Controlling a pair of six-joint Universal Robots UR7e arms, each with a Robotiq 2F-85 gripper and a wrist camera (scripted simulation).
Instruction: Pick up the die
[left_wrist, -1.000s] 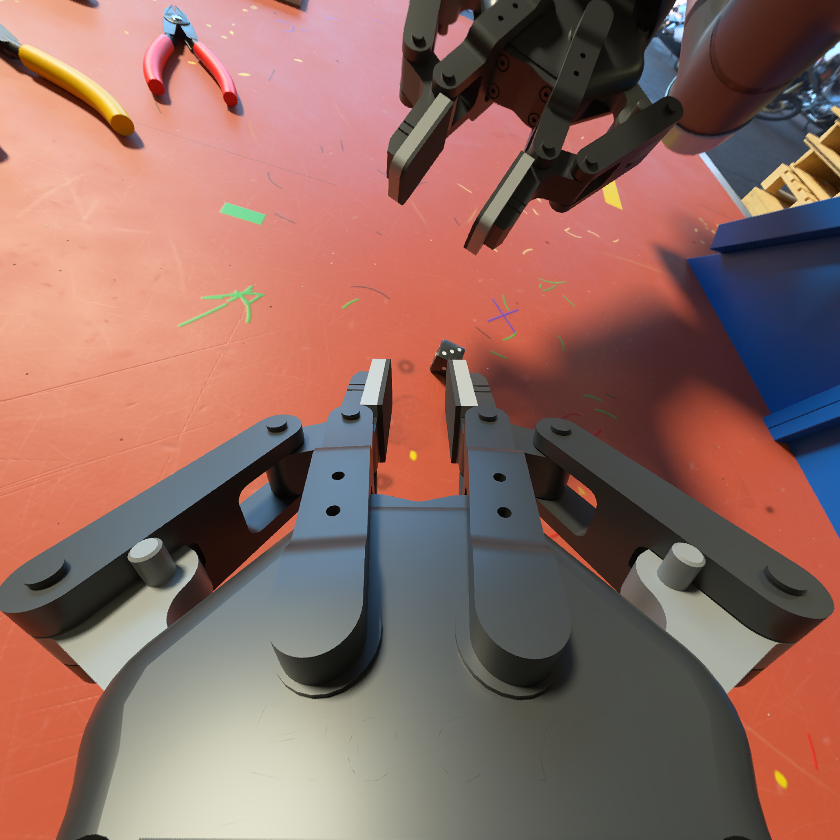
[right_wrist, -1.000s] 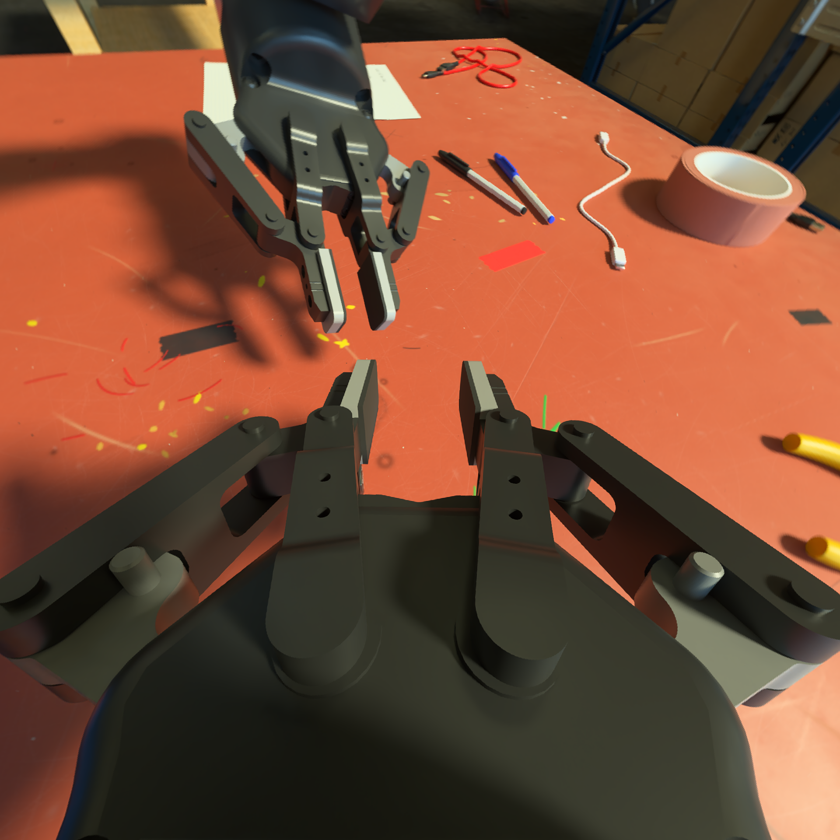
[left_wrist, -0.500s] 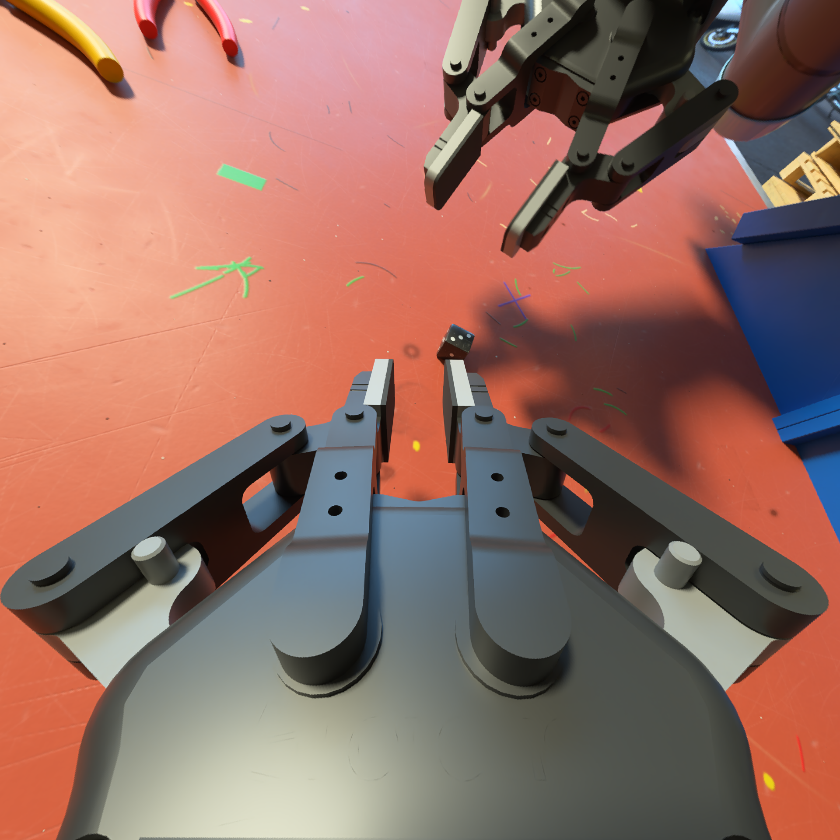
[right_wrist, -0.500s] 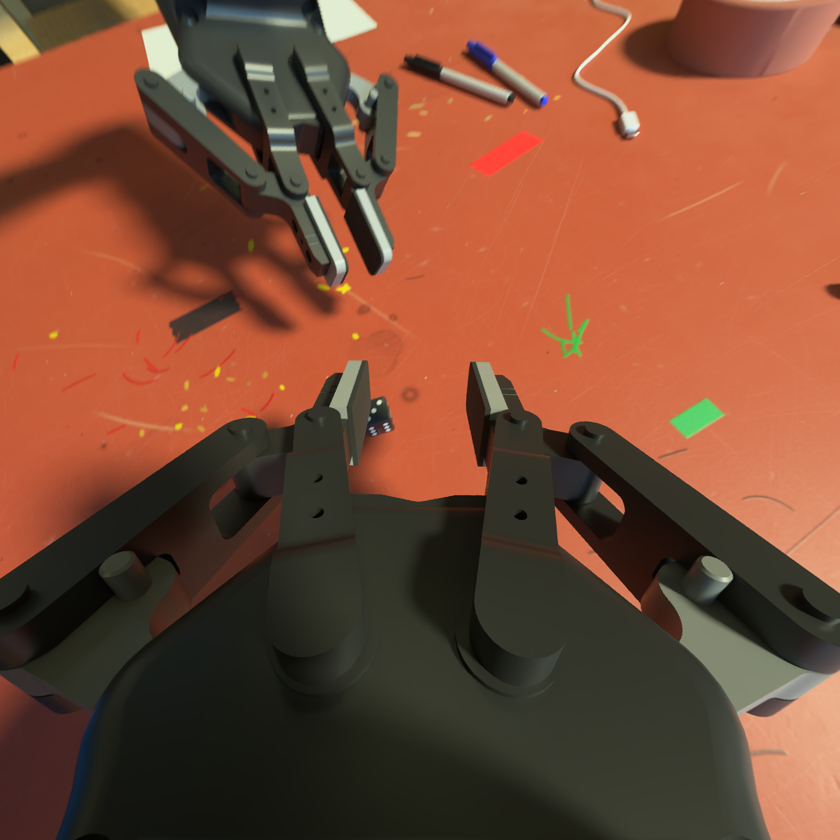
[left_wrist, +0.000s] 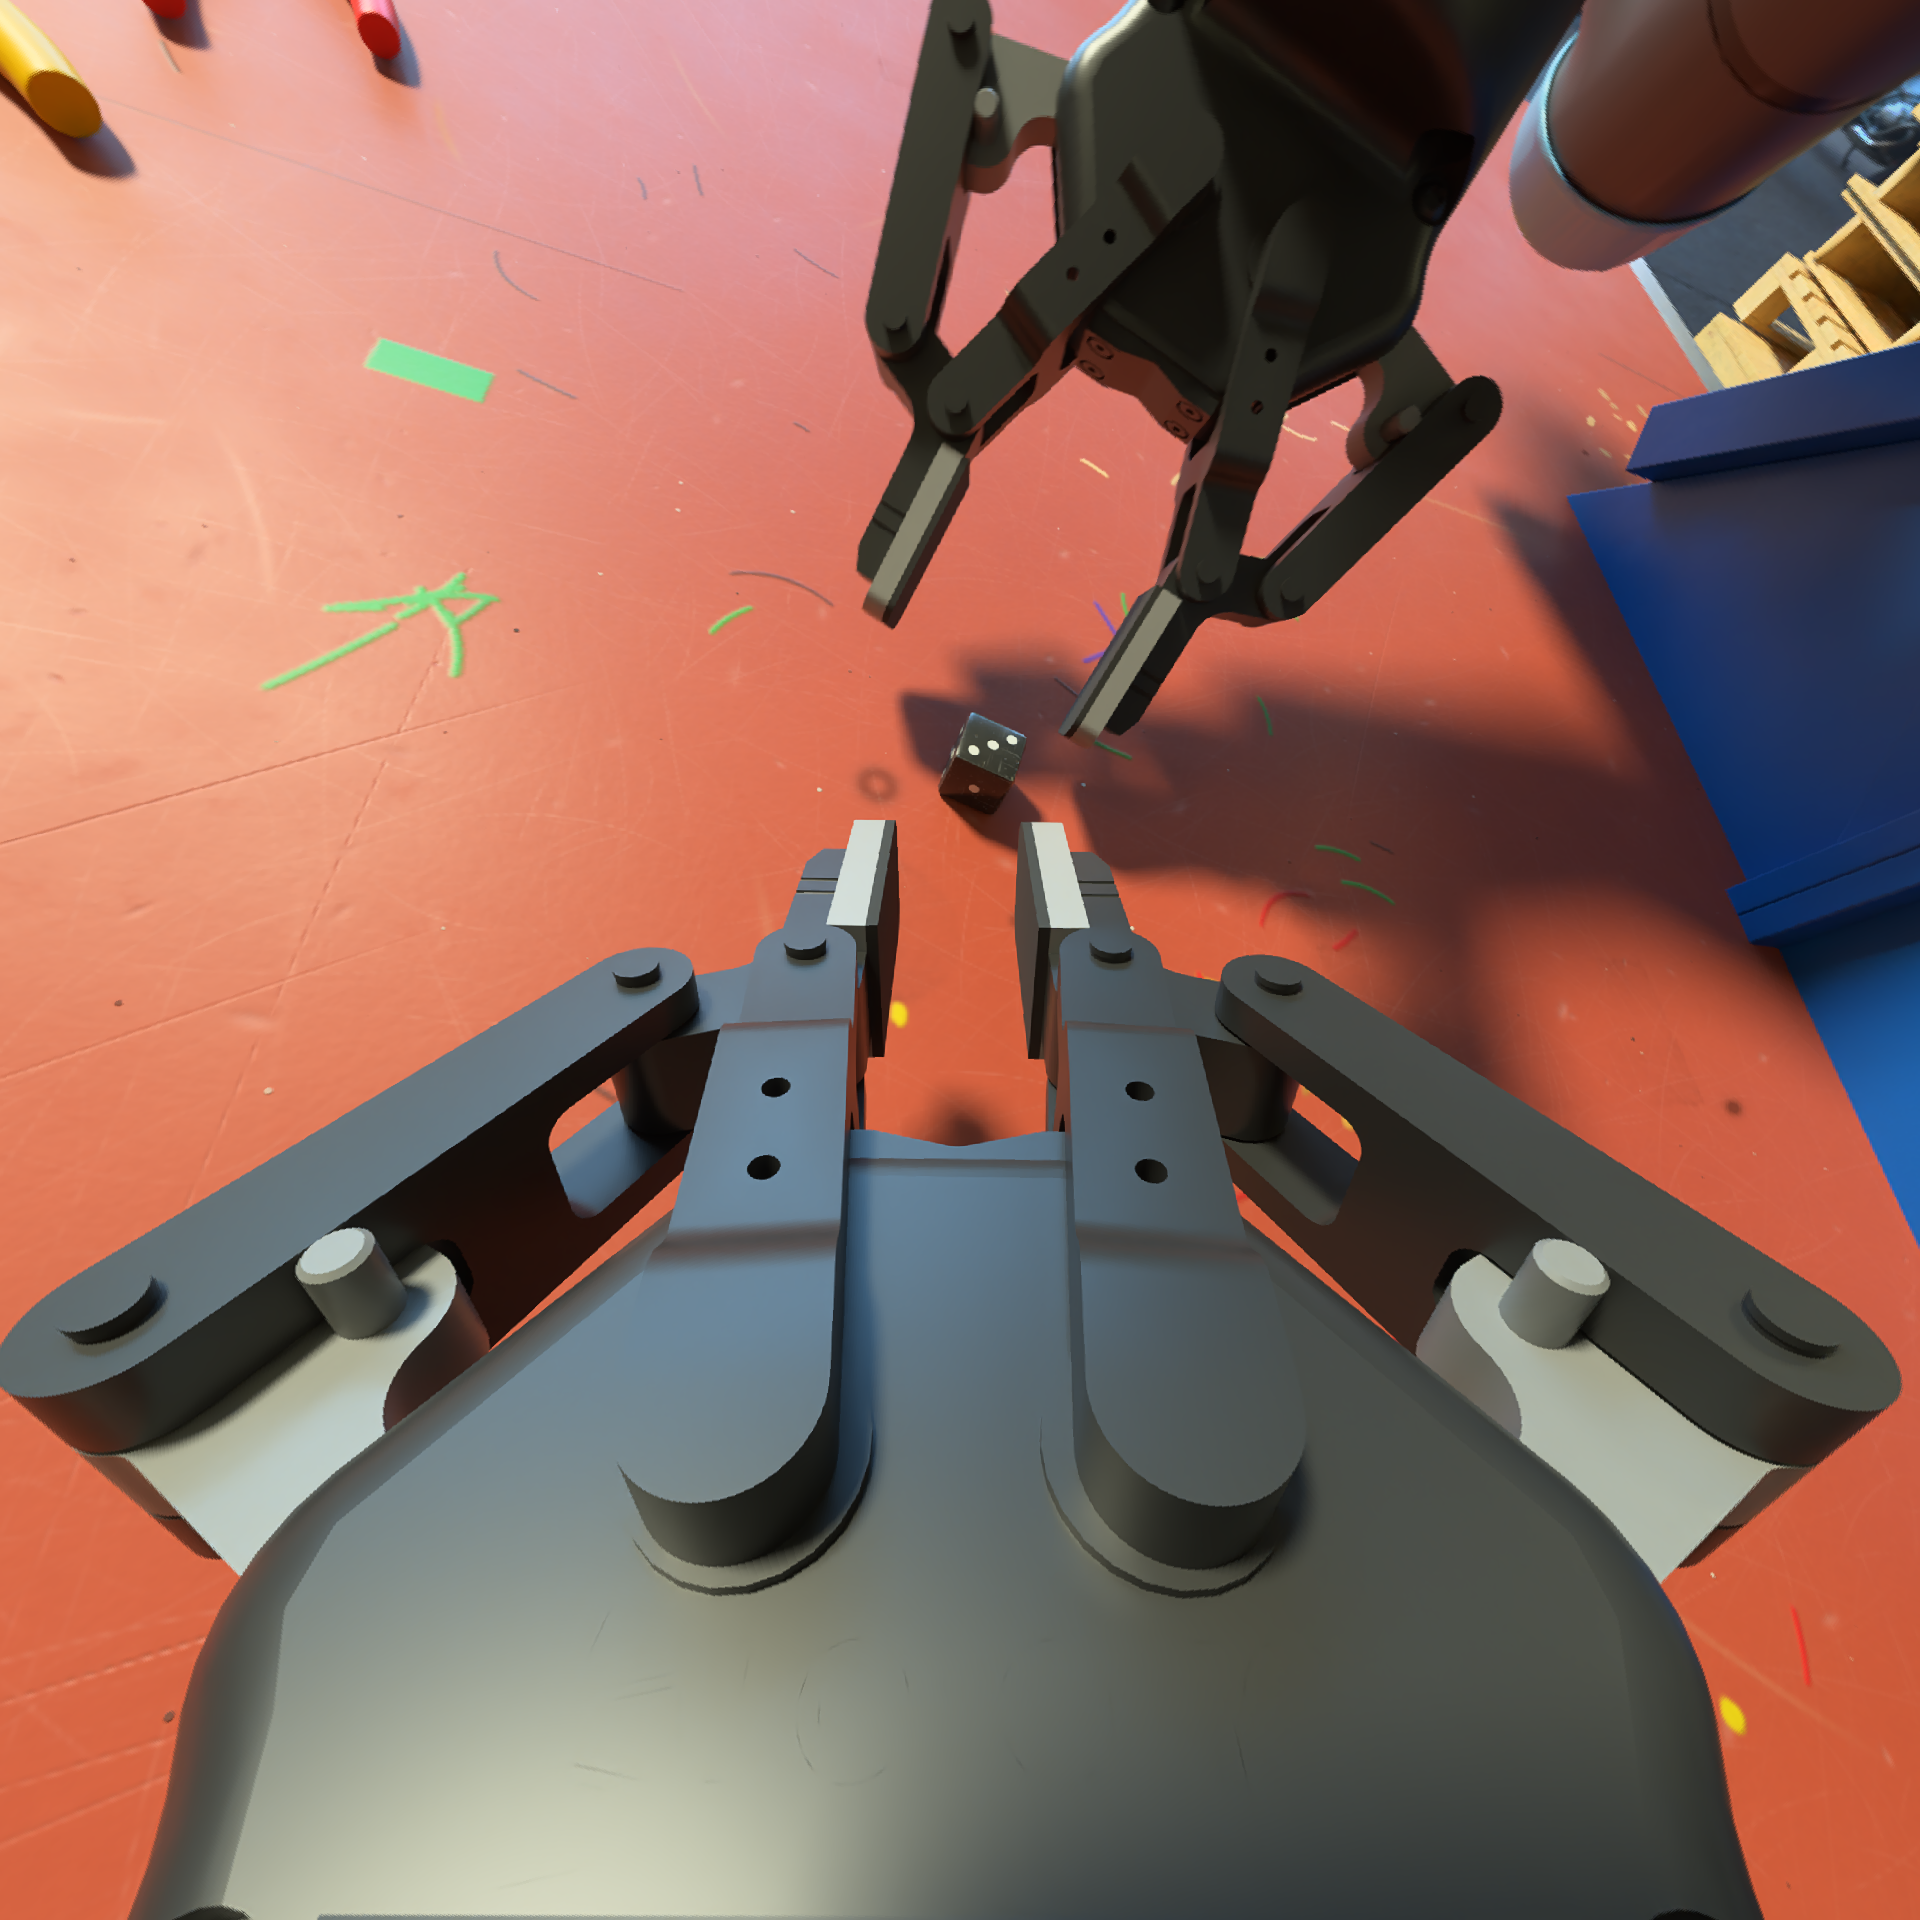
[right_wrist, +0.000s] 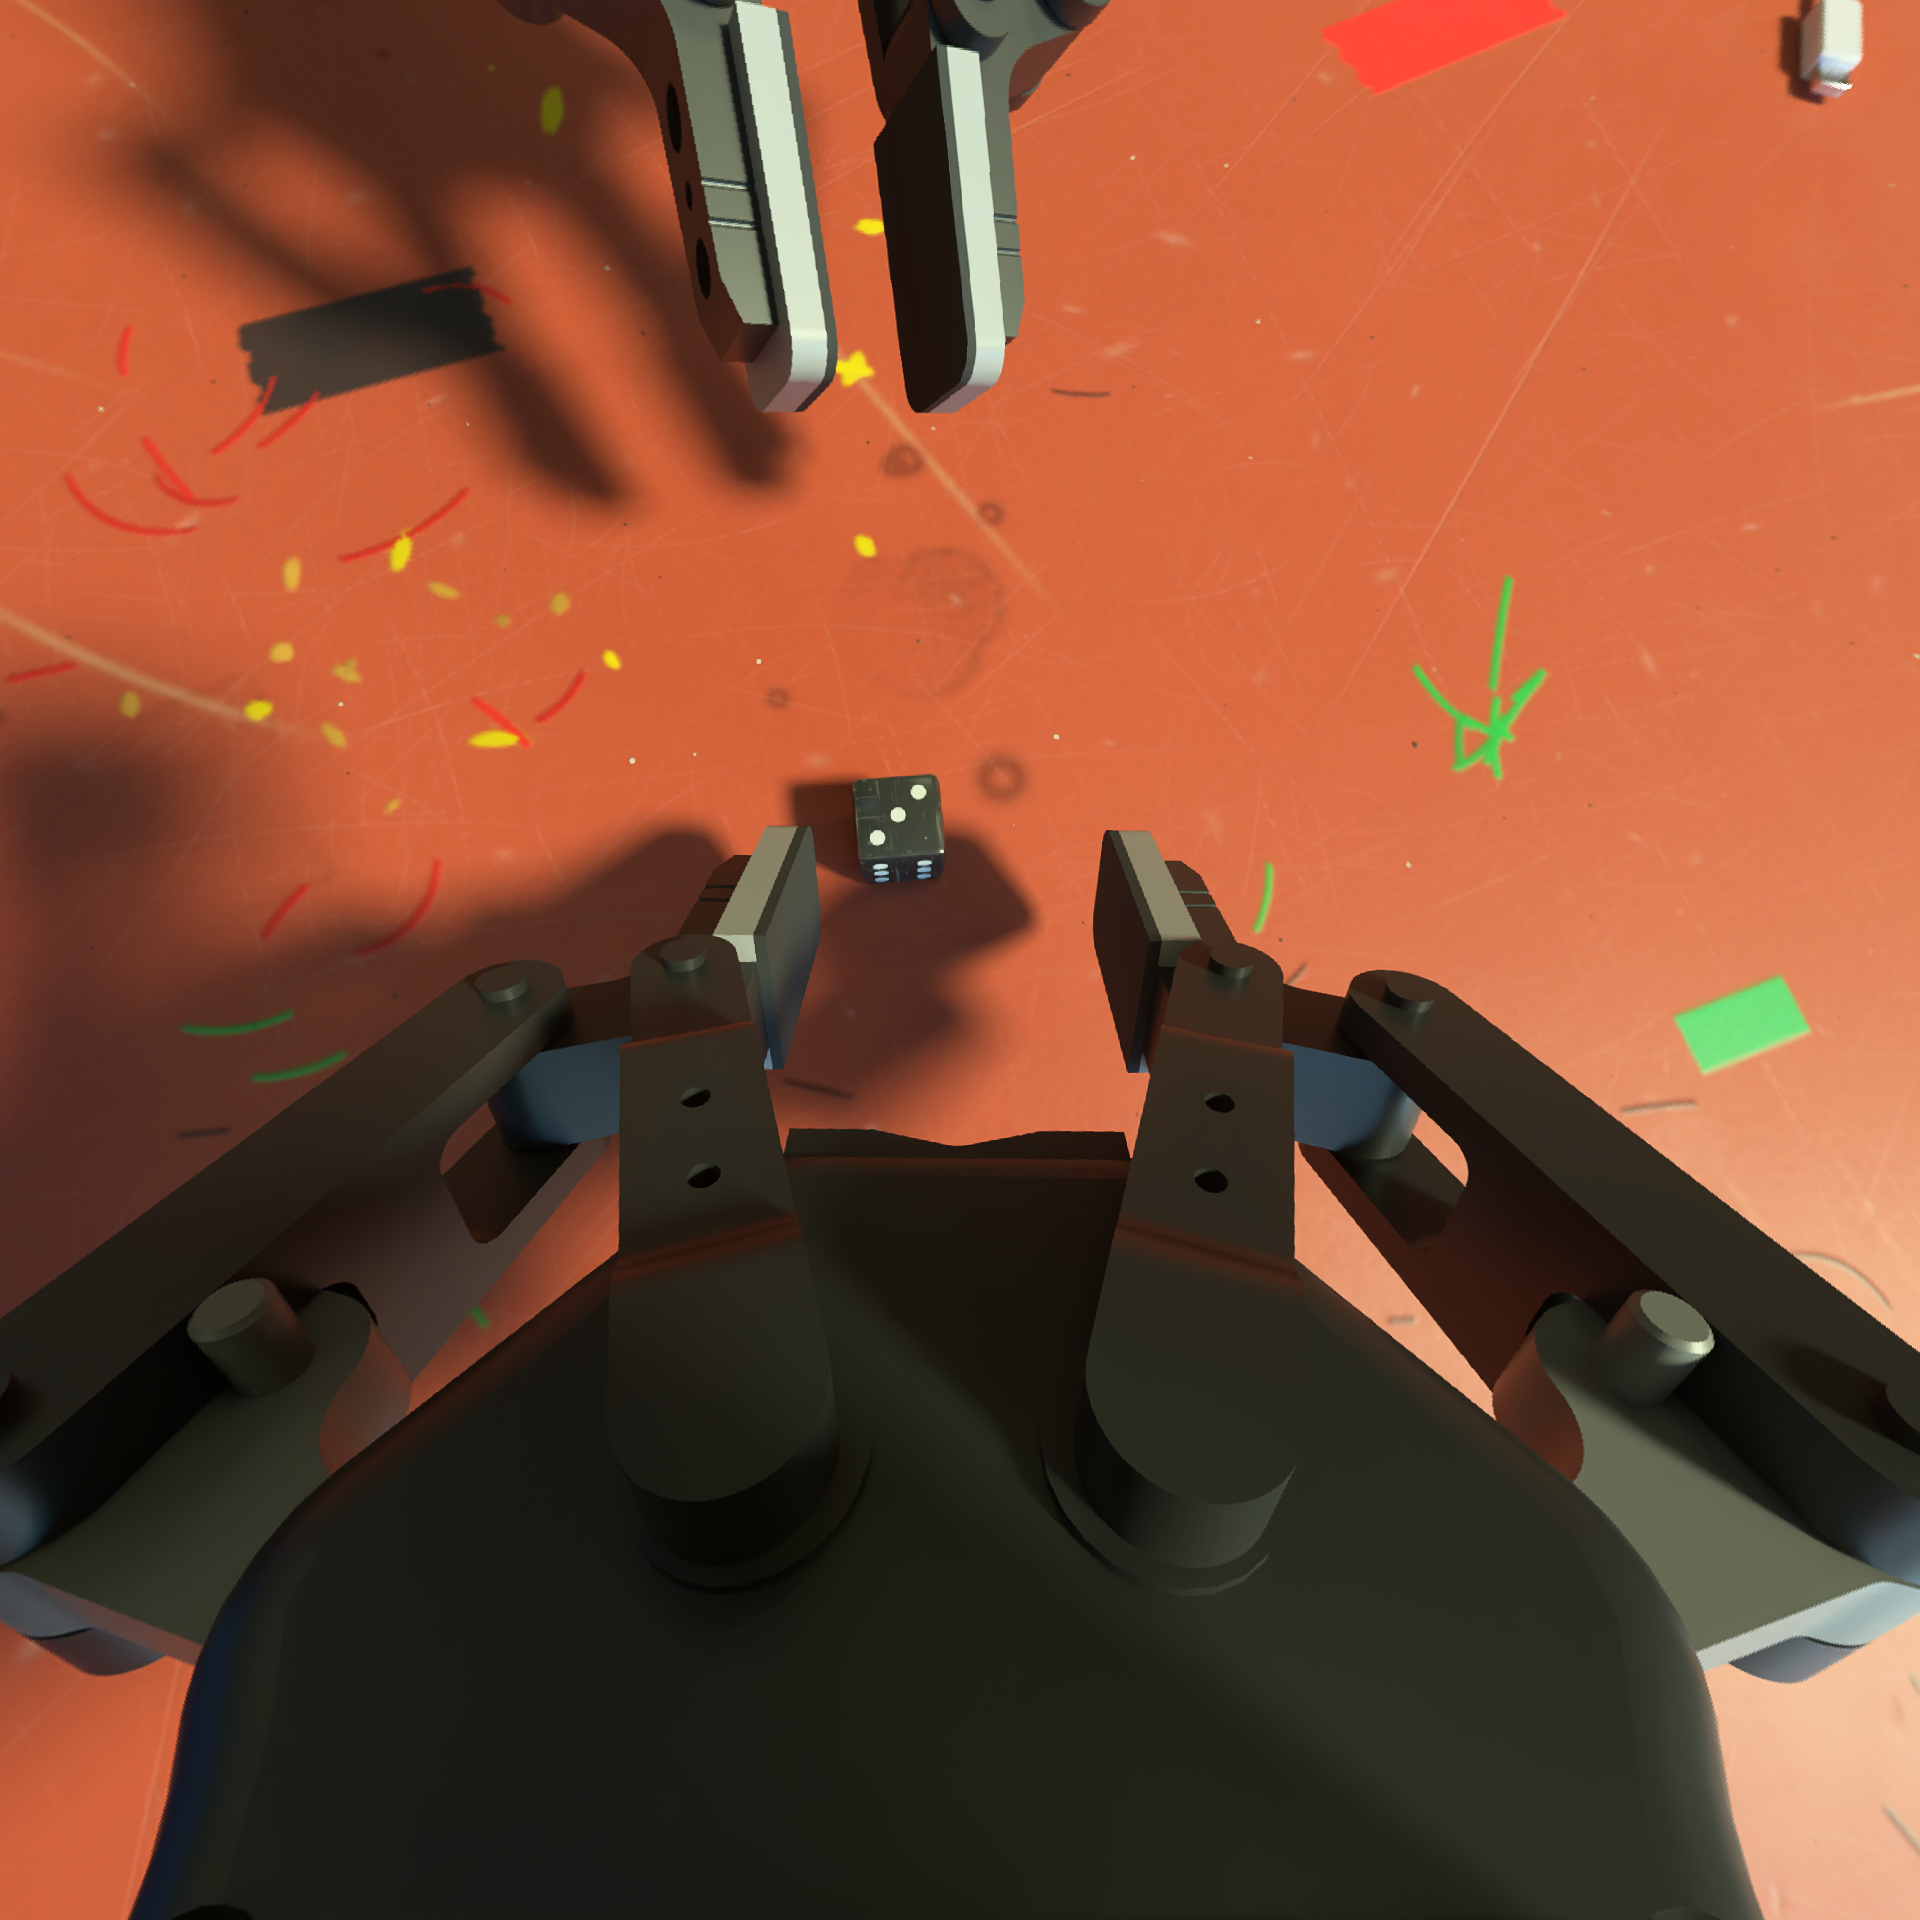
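Observation:
A small black die with white pips lies on the red table; it also shows in the left wrist view. My right gripper is open and empty, hanging over the die, which sits just ahead of and beside its left fingertip. In the left wrist view the right gripper shows from the far side, with the die below its fingertips. My left gripper is open with a narrow gap and empty, a short way short of the die; it shows in the right wrist view too.
A blue shelf unit borders the table on the right, with wooden pieces behind it. A yellow handle and red plier handle tips lie at the far left. Green tape and black tape are stuck flat on the table.
My right gripper has dropped lower and moved towards the left gripper, so the die now sits ahead of its fingers rather than behind its left finger. My left gripper has backed off slightly.

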